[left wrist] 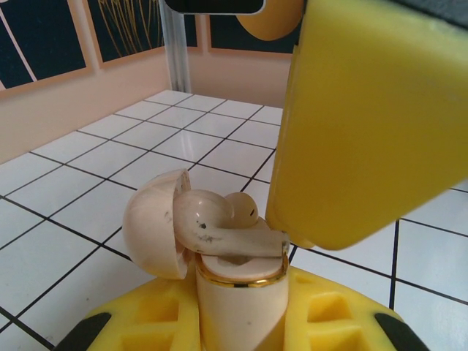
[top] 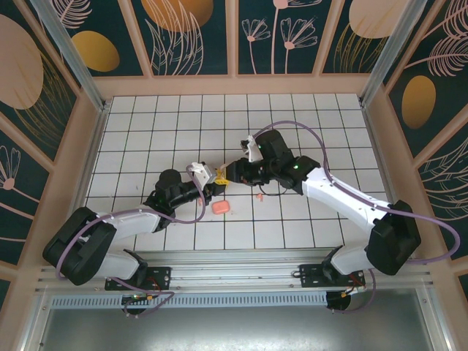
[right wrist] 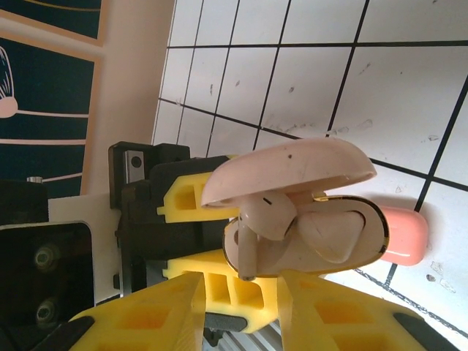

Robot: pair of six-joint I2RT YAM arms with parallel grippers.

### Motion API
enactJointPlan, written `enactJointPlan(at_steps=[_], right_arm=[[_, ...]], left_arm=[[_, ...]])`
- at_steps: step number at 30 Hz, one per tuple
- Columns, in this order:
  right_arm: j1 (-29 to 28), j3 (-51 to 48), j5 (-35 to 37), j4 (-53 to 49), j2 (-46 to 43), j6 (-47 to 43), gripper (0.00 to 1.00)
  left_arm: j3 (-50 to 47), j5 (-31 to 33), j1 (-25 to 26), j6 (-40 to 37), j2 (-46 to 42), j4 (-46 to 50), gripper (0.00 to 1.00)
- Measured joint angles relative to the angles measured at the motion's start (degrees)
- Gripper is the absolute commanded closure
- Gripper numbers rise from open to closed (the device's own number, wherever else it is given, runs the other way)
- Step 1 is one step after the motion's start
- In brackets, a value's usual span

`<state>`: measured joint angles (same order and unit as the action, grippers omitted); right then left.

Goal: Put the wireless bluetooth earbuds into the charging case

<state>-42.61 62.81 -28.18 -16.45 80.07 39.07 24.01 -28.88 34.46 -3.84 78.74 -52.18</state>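
Left pincer [top: 214, 175] clamped on open charging case [left wrist: 238, 292]; right pincer [right wrist: 241, 292] apart by earbud [right wrist: 265, 216] (judged light, slick: pinch its stem).

Both arms reach inward, their grippers meeting nose to nose near the middle of the overhead frame.

The left arm [top: 131, 219] angles up from the lower left. The left gripper [top: 213, 175] is clamped, with its yellow fingers [left wrist: 146, 322] pinching the charging case [left wrist: 234, 300]. The right arm [top: 344, 197] sweeps in from the lower right, elbow bent. The right gripper [top: 228, 172] has its jaws a little apart, one finger [left wrist: 365, 124] hanging just beside the left one's grip.
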Motion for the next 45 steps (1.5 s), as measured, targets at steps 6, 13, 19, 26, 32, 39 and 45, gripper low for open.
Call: enactJointPlan(at_steps=[6,13,19,26,32,39,45], right_arm=[[0.0,1.9,0.02,-1.01,1.86,-1.25,0.7],[0.0,2.43,0.04,-2.12,3.15,-1.77,0.76],[0.0,2.47,0.33,-3.28,3.39,-2.73,0.84],[0.0,2.43,0.72,-3.45,3.34,-2.8,0.88],[0.13,0.37,1.05,-2.84,1.99,-2.73,0.88],[1.16,-4.22,1.07,-2.12,-0.46,-2.69,0.89],[2.4,-8.15,0.83,-0.66,-1.62,-2.67,0.89]], left_arm=[[0.0,0.28,-0.02,-0.66,-0.17,0.72,0.91],[0.0,0.87,0.0,-1.16,-0.9,3.21,0.91],[0.0,0.85,0.0,-1.77,-1.18,4.11,0.91],[0.13,0.94,0.0,-2.34,-1.36,4.94,0.91],[1.44,1.36,0.07,-4.39,-0.96,8.02,0.91],[2.73,2.4,0.09,-5.88,1.05,9.7,0.92],[3.82,2.67,0.76,-7.13,3.08,11.58,0.91]])
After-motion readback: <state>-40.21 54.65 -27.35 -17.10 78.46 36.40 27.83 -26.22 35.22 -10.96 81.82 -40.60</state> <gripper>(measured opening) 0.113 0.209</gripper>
